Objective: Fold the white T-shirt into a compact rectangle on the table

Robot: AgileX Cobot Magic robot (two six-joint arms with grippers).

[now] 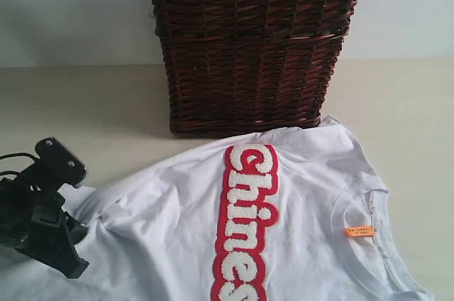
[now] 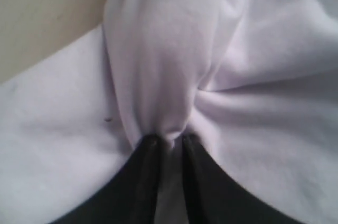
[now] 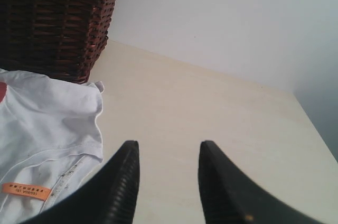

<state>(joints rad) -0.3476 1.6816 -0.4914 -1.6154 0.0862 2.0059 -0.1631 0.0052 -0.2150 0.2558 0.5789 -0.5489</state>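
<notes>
T-shirt (image 1: 163, 230) cloth is bunched between the tips of the left gripper (image 2: 169, 140), which pinches a fold at the end opposite the collar. From there the shirt's long axis runs away across the surface (image 1: 106, 102) toward the orange tag (image 1: 359, 231). Well away from that collar the right gripper (image 3: 168, 152) hovers with jaws apart and empty, so the left arm seems better placed for the coming fold. Beyond both grippers, a dark wicker basket (image 1: 255, 45) stands just beside the shirt's far edge and could crowd a wide sweep.

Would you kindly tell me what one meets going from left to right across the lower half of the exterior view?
The left gripper → the red lettering on the T-shirt → the orange neck tag.
</notes>
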